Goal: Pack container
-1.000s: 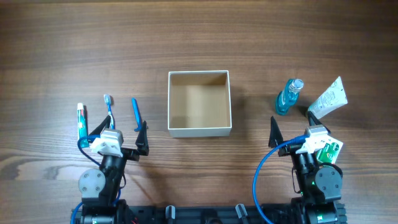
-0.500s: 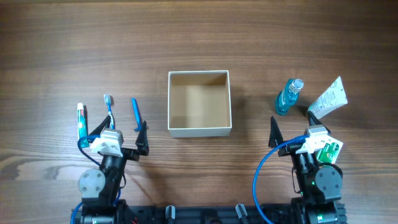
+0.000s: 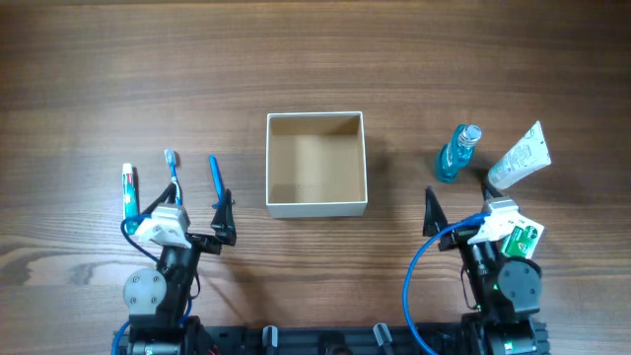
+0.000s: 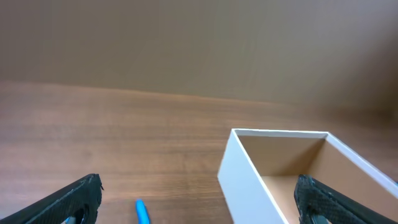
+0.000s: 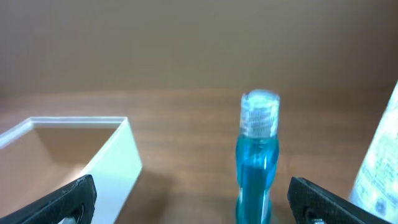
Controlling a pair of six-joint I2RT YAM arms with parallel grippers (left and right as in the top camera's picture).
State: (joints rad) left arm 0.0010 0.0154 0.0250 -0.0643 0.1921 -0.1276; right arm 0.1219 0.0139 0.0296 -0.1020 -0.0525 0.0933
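The container [image 3: 315,208] is a square white-walled box with a tan inside, open and empty, at the table's middle. It also shows in the left wrist view [image 4: 249,180] and the right wrist view [image 5: 115,165]. My left gripper [image 3: 189,205] is open and empty, near the front edge, left of the box [image 4: 199,208]. A blue stick-like toiletry [image 3: 214,180] lies on the table, ahead of and below its fingers [image 4: 143,213]. My right gripper [image 3: 461,199] is open and empty [image 5: 193,202], just in front of a blue bottle [image 3: 456,153], which lies ahead between the fingers [image 5: 256,162].
A toothbrush [image 3: 174,168] and a small tube [image 3: 128,189] lie left of the blue stick. A white tube [image 3: 520,158] lies right of the bottle [image 5: 380,174]. A green packet [image 3: 523,240] sits beside the right arm's base.
The right gripper has shifted very slightly. Nothing on the table has moved.
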